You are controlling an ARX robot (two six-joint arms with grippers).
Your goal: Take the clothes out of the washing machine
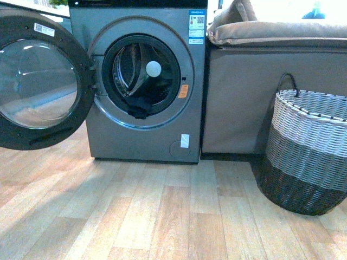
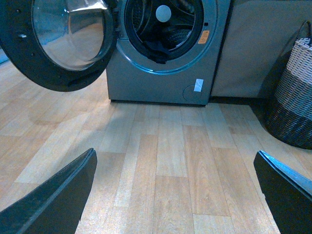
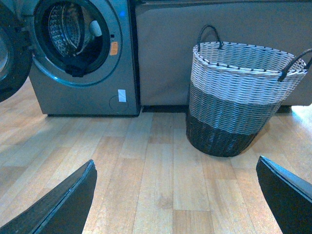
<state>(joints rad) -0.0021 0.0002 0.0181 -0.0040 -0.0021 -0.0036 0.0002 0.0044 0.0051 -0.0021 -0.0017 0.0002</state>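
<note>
Nearest to us, the left gripper [image 2: 175, 152] has its dark wedge-shaped fingers spread wide with nothing between them. The right gripper [image 3: 176, 161] is parted just as widely and is equally empty. Neither arm shows in the front view.

Beneath both runs the pale wood-plank floor [image 1: 179, 216]. Farther out, at about 2 o'clock from us, stands the round woven basket banded white, grey and dark [image 1: 309, 157], in front of a brown upholstered sofa [image 1: 238, 103]. At about 11 o'clock stands the grey metallic front-loading washing machine [image 1: 143, 135]. Its round black-rimmed glass door [image 1: 38, 81] is swung out toward 9 o'clock, clear of the mouth.

Deepest in, the dark navy limp fabric clothes [image 1: 138, 106] lie bunched at 6 o'clock of the drum opening, with a fold draped over the lower lip of the black rim. A white round disc [image 1: 153, 69] shows above them inside the perforated steel drum. As far as we can judge, the bundle's long axis runs out of the drum and over the lip, toward us.

The left wrist camera looks almost straight into the mouth, while the right one faces the basket with the machine off to one side. So we judge the left arm the nearer. Its spread jaws, well apart from the fold now, would need to go forward toward 11 o'clock and rise to the lip.
</note>
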